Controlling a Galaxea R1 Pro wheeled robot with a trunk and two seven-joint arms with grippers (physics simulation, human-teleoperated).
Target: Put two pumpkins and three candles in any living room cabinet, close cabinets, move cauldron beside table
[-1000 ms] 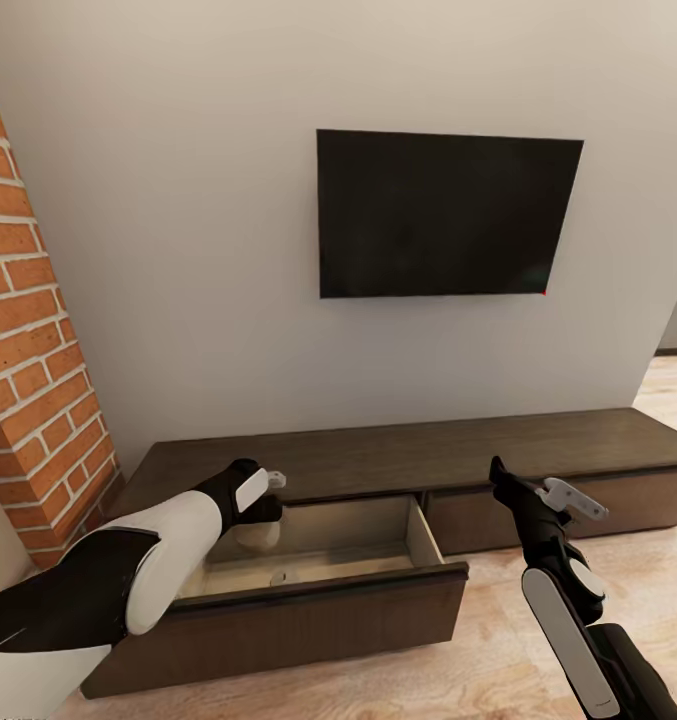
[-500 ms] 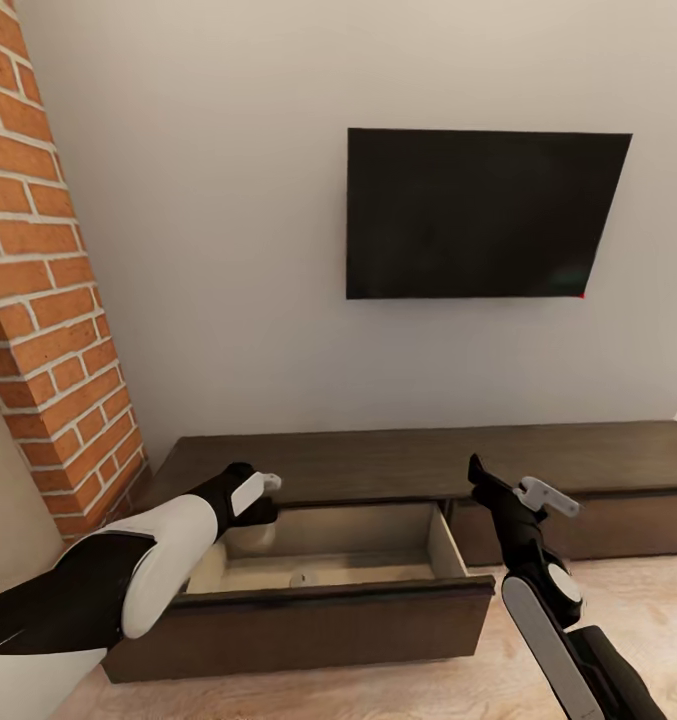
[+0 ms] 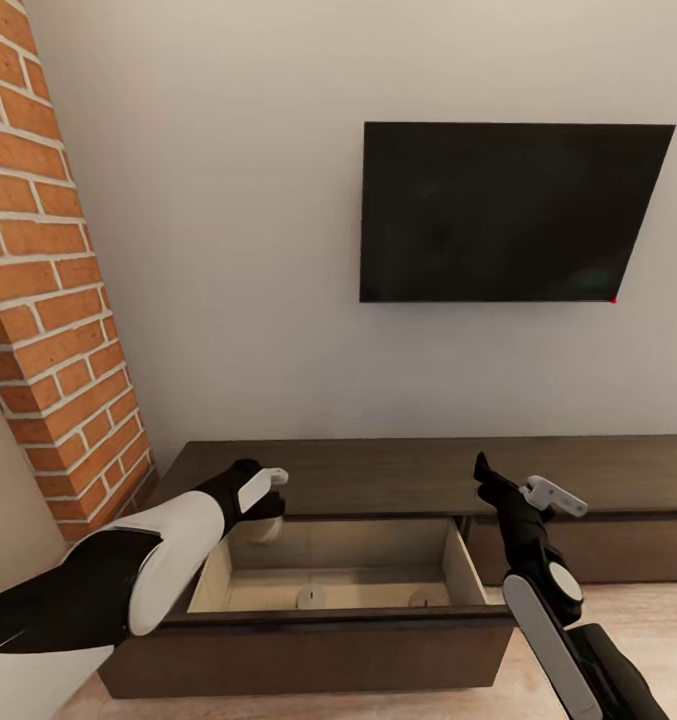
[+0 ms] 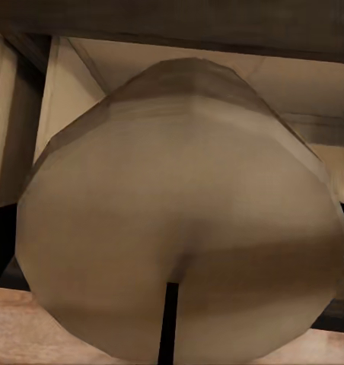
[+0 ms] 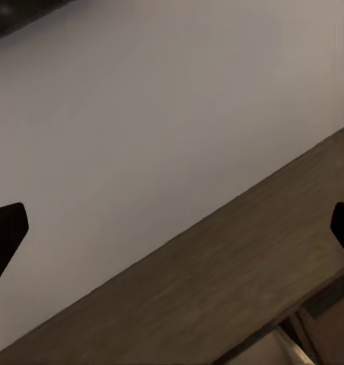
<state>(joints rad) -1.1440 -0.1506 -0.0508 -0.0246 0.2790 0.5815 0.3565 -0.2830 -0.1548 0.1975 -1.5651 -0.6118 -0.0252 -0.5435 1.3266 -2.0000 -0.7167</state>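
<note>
Grey wall, TV (image 3: 513, 212), brick fireplace (image 3: 48, 300) beside the cabinet (image 3: 418, 470). Its drawer (image 3: 318, 645) stands open to receive things; two candles (image 3: 310, 597) already on its floor. Left gripper (image 3: 266, 505) hovers over the drawer's fireplace-side corner, fingers clamped on a third candle (image 4: 179, 220); left wrist view shows its wick, head view hides most. Right gripper (image 3: 523, 485) over the cabinet top, fingers (image 5: 4, 228) apart, empty.
</note>
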